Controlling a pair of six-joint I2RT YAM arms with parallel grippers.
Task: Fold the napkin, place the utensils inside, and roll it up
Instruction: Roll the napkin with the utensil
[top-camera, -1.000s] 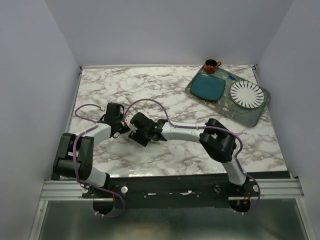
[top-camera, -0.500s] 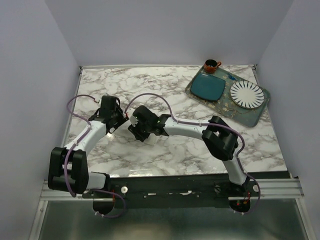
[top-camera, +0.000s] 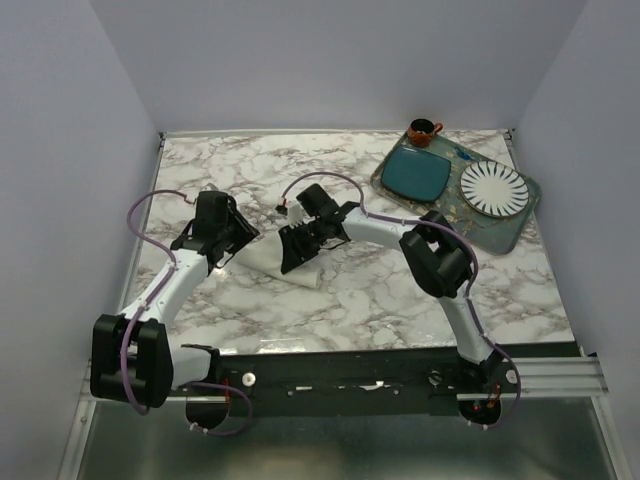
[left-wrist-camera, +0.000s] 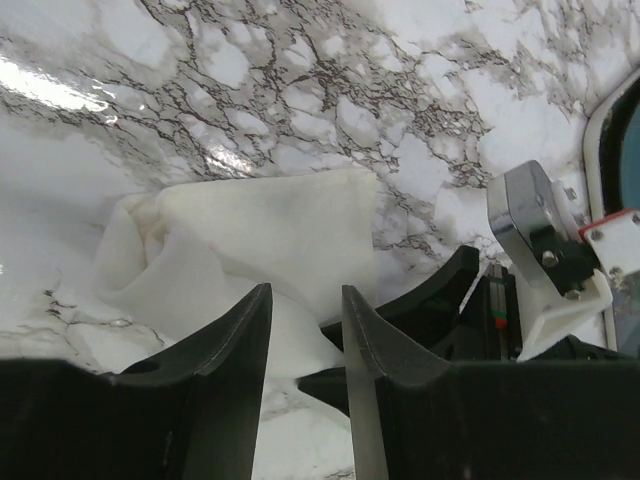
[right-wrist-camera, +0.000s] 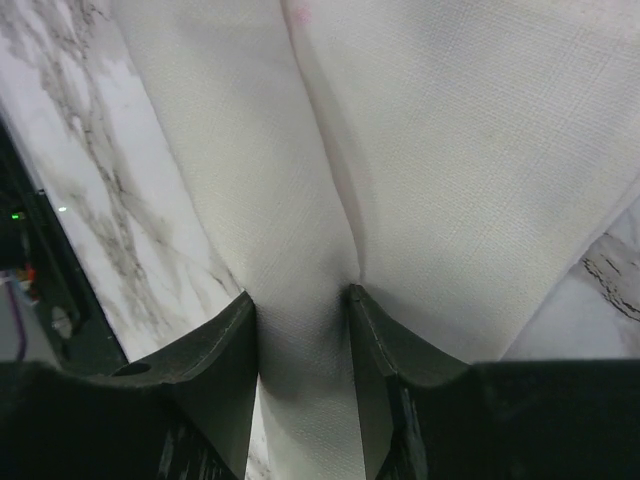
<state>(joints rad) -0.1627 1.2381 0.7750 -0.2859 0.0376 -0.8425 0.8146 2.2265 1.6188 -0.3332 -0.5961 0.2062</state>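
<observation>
Clearly no longer early: the napkin (top-camera: 275, 265) lies crumpled left of the table's middle, between both arms, partly rolled, with a tube along its front edge. The right gripper (right-wrist-camera: 300, 310) is clenched on a pinched ridge of it. The left gripper (left-wrist-camera: 305, 300) hovers over the napkin's left end, not gripping it. No spoon lies on the cloth, and rolling is already under way.

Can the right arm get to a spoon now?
Probably not yet: the right gripper is pinching the napkin. And no spoon shows on the tray.
</observation>
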